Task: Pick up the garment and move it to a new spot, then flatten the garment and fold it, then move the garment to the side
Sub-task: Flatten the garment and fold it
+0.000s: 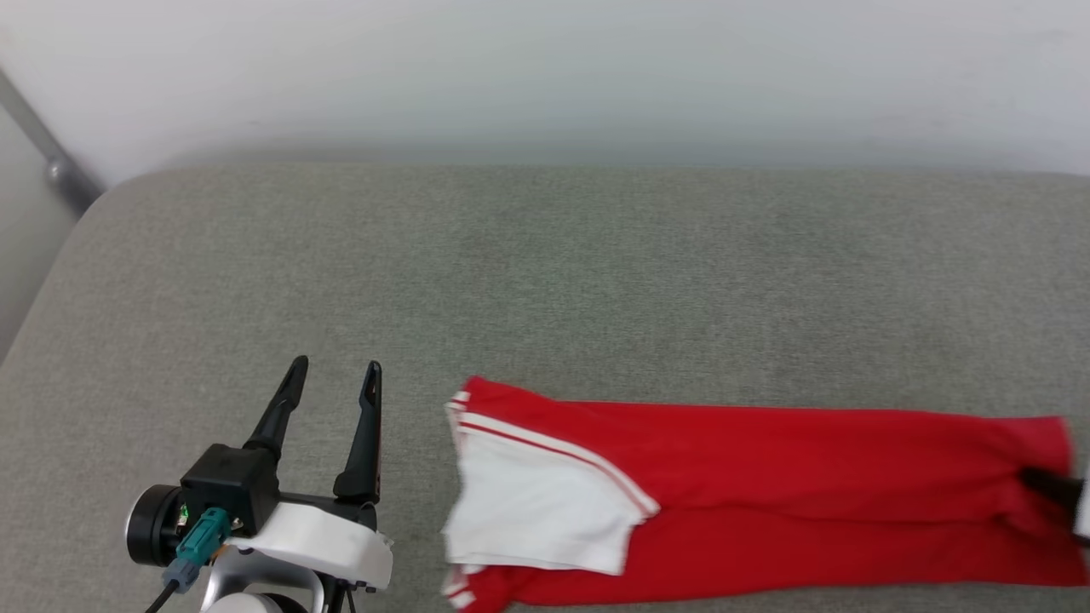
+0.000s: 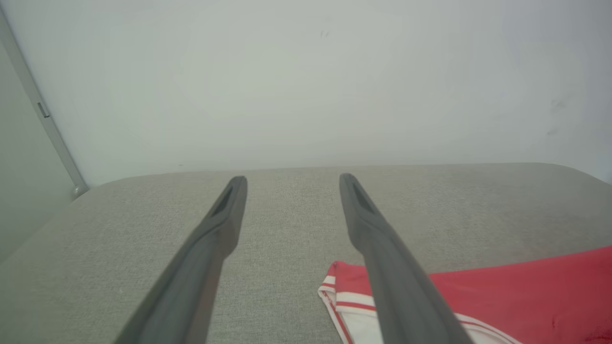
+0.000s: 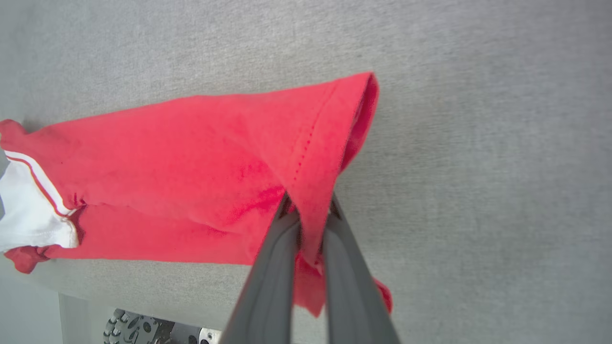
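Wall (image 1: 545, 68): pale and plain, across the top of the head view.
Tabletop (image 1: 596, 272): grey and cloth-covered, with a rounded corner at the upper left.
Garment (image 1: 766, 477): a long red band along the lower right of the head view.
White sleeve (image 1: 536, 511): lies at the garment's left end, lower centre, with striped trim.
Left claw (image 1: 335, 366): lower left, fingers spread wide and holding nothing, near the sleeve end but apart from it.
Right claw (image 3: 310, 210): bottom centre of the right wrist view, pinched narrow on the garment's red hem end.
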Controlling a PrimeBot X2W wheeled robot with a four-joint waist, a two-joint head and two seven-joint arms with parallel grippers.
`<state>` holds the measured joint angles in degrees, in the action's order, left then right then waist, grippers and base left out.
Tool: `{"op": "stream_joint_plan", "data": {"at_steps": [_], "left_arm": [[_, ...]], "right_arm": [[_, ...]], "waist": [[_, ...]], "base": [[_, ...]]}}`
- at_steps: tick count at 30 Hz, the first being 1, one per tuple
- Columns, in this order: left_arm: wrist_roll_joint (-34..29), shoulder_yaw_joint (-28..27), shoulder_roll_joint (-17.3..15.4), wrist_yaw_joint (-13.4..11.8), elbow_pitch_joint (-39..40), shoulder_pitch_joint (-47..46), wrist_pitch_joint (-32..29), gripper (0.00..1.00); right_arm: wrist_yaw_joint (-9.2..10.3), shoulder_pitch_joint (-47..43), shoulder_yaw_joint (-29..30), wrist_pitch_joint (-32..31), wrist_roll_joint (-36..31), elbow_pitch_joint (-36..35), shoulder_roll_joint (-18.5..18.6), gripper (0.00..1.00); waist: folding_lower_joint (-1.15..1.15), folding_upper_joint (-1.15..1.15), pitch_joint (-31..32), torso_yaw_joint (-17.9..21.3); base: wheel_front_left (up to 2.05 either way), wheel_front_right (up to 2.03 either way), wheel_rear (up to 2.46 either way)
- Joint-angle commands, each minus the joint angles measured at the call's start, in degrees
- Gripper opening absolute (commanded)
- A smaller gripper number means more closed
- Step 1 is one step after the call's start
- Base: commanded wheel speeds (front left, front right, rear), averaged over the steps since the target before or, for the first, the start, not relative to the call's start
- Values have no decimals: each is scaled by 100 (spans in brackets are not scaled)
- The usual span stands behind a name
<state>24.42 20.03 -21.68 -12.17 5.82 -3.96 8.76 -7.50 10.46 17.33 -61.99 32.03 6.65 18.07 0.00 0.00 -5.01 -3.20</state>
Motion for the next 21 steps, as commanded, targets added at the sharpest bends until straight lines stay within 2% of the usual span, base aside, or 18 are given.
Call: {"op": "stream_joint_plan", "data": {"at_steps": [1,5,9,15,19,21], "left_arm": [[-10,-8,-35,-17,25,36,5,100],[-48,-22,-58,-89,65,96,-20,100],[-69,-25,-73,-137,87,114,-10,100],[-108,-1,-90,-192,89,87,-32,100],[-82,-6,-79,-220,101,85,-35,100],[-73,4,-92,-212,105,81,-34,100]], "right_arm": [[2,2,101,-29,-60,-46,43,0],[2,38,857,-264,-301,-225,177,0],[2,133,1376,-504,-467,-370,121,0],[2,241,1336,-1014,-161,-538,-647,0],[2,107,1044,-1188,132,-502,-1199,0],[2,84,869,-1226,376,-402,-1358,0]], "waist": [[0,0,20,48],[0,0,46,125],[0,0,64,167],[0,0,93,140],[0,0,111,14],[0,0,110,-71]], "base": [[0,0,0],[0,0,0],[0,0,0],[0,0,0],[0,0,0],[0,0,0]]}}
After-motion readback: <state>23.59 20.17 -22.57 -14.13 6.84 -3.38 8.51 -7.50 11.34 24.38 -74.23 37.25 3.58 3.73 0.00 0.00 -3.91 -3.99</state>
